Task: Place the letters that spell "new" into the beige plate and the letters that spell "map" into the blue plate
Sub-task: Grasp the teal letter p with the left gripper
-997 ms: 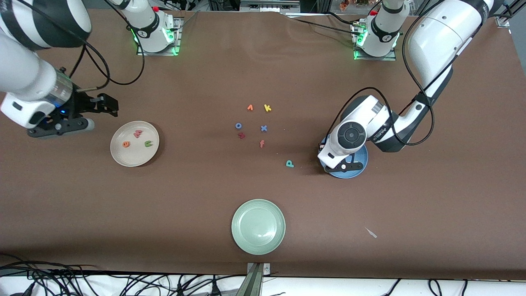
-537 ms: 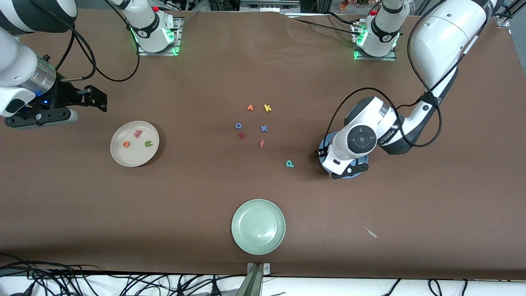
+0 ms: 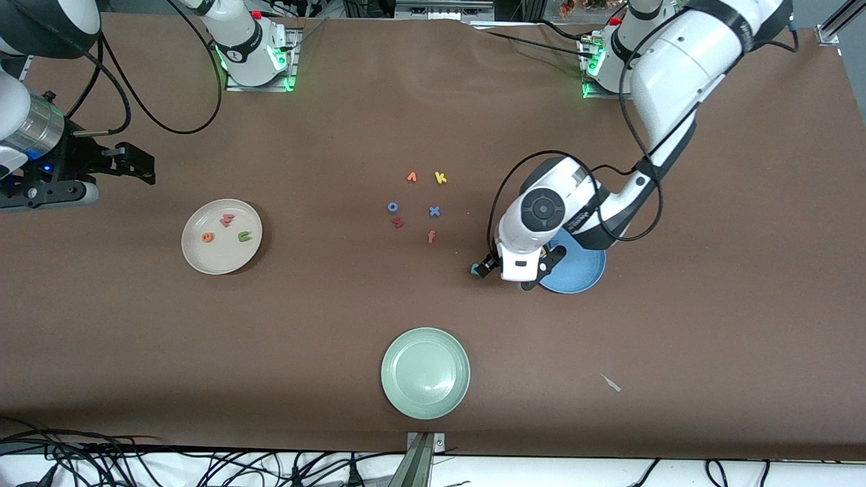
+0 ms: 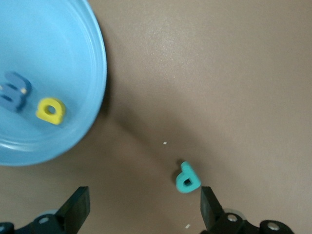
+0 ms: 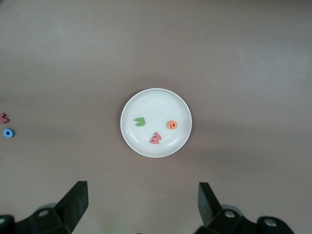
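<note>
The beige plate (image 3: 221, 253) holds the green n (image 3: 243, 236), orange e (image 3: 208, 237) and pinkish w (image 3: 227, 219); the right wrist view shows the same plate (image 5: 146, 100) from high above. In the blue plate (image 3: 583, 270) (image 4: 53, 39) lie the blue m (image 4: 14, 91) and yellow a (image 4: 50, 110). The teal p (image 3: 476, 270) (image 4: 187, 178) lies on the table beside that plate. My left gripper (image 3: 514, 270) (image 4: 144, 200) hangs open low over the table, with the p just inside one fingertip. My right gripper (image 3: 135, 166) (image 5: 143, 195) is open and empty, up over the right arm's end of the table.
A pale green plate (image 3: 425, 372) sits near the front edge. Loose letters cluster mid-table: an orange one (image 3: 412, 177), yellow k (image 3: 440, 178), blue o (image 3: 393, 207), blue x (image 3: 434, 211), a dark red one (image 3: 398, 222) and a red-orange f (image 3: 431, 236). A small scrap (image 3: 611, 383) lies nearer the front.
My left gripper has swung off the blue plate toward the teal p, uncovering most of the plate. My right arm has drawn back from the beige plate toward its end of the table.
</note>
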`<action>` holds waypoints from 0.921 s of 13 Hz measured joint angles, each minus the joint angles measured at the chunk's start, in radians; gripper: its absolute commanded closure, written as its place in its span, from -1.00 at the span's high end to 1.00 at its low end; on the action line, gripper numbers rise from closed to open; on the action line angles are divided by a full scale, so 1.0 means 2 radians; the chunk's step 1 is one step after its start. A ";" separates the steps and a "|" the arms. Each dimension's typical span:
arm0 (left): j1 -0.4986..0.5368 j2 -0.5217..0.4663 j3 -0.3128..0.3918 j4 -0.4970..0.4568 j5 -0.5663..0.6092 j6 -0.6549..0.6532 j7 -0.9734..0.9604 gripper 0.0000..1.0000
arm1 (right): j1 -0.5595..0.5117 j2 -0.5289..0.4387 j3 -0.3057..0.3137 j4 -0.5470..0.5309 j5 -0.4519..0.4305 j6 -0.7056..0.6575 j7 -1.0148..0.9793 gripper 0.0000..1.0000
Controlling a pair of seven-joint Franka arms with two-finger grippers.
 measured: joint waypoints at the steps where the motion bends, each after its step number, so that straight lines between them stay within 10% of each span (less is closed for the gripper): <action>1: -0.026 0.003 0.024 0.006 0.000 0.013 -0.030 1.00 | 0.000 0.000 -0.001 0.000 0.000 0.000 0.000 1.00; 12: -0.103 0.033 0.096 0.014 0.000 0.089 -0.137 0.68 | 0.002 0.000 -0.001 0.003 0.001 0.000 0.001 1.00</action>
